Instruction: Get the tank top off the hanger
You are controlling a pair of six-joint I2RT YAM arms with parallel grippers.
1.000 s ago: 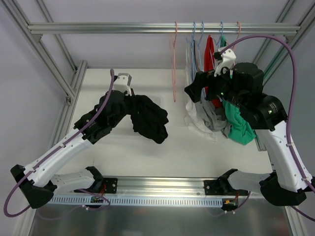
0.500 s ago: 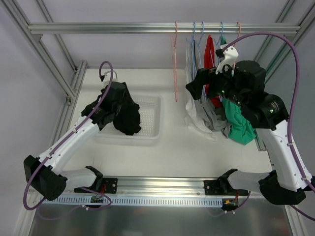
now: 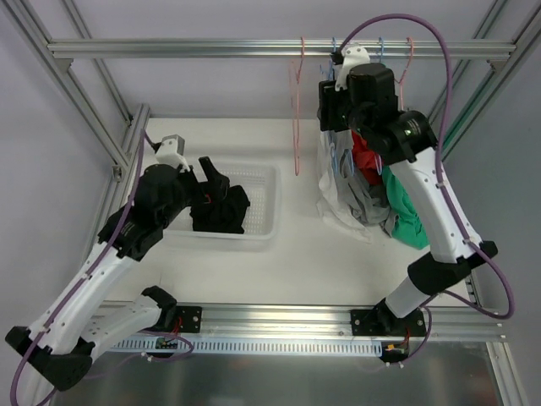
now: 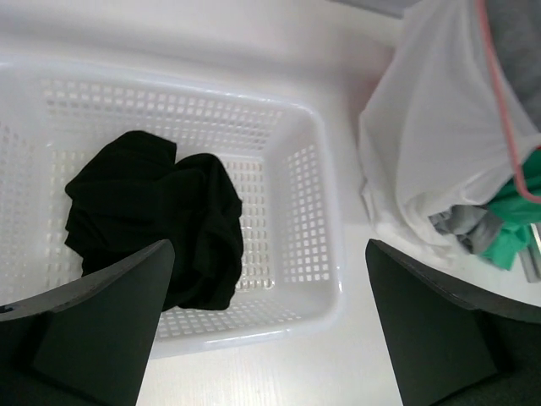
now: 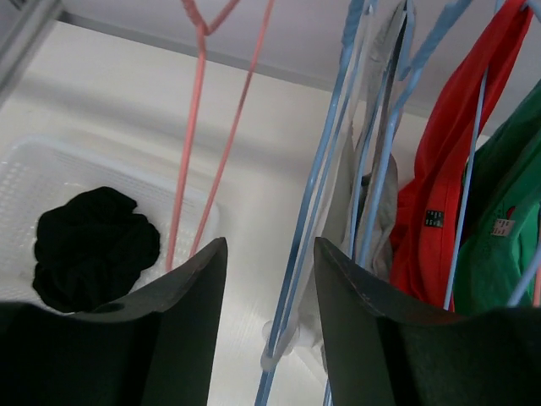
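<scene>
A black tank top (image 3: 223,211) (image 4: 161,220) lies crumpled in the white basket (image 3: 269,203) (image 4: 331,245). My left gripper (image 3: 214,188) (image 4: 266,338) hovers well above it, open, with nothing between its fingers. More tank tops hang from hangers at the right of the rail: white (image 3: 334,190) (image 4: 423,144), red (image 3: 363,161) (image 5: 456,169) and green (image 3: 410,216) (image 5: 507,228). My right gripper (image 3: 328,108) (image 5: 266,330) is raised near the rail. Its jaws stand apart on either side of a blue hanger (image 5: 313,194) without touching it.
An empty pink hanger (image 3: 296,110) (image 5: 199,127) hangs from the metal rail (image 3: 211,48), left of the blue hangers. A grey garment (image 3: 368,203) hangs among the clothes. Frame posts stand at both sides of the table.
My left gripper opened and let the black tank top drop into the basket. My right arm moved toward the rail and its jaws narrowed around the blue hanger.
</scene>
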